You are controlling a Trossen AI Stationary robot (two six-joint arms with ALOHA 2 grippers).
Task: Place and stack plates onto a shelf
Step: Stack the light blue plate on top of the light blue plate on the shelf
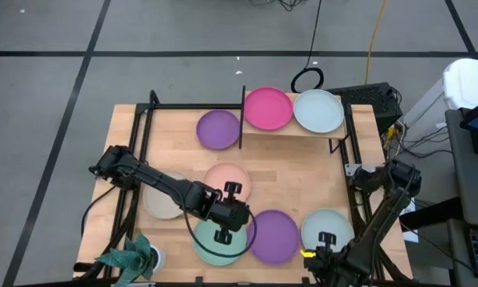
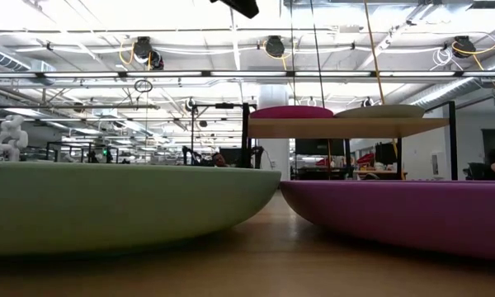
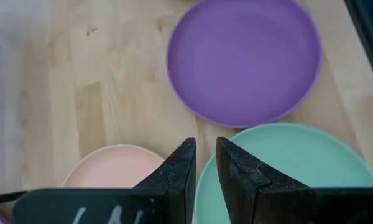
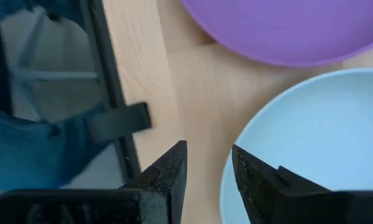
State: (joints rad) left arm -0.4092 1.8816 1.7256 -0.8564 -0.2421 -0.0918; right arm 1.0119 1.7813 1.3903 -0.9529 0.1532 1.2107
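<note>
Two plates already sit on the shelf (image 1: 291,132): the magenta plate (image 1: 268,108) and a pale grey-blue plate (image 1: 319,111), side by side, leaving room to stack on top.

The left gripper (image 3: 202,163) hangs over the near table with its jaws narrowly parted and nothing between them, the mint green plate (image 3: 286,168) just beside one finger, the peach plate (image 3: 112,165) beside the other, a purple plate (image 3: 242,59) ahead of the tips.

The right gripper (image 4: 208,165), jaws slightly apart and empty, waits at the table's near right corner, a second grey-blue plate (image 4: 311,137) just beside one finger.

The beige plate (image 1: 161,201) is partly hidden under the left arm; another purple plate (image 1: 218,129) lies beside the shelf's upright. From table height, the near plates block only the lower part of the view.
</note>
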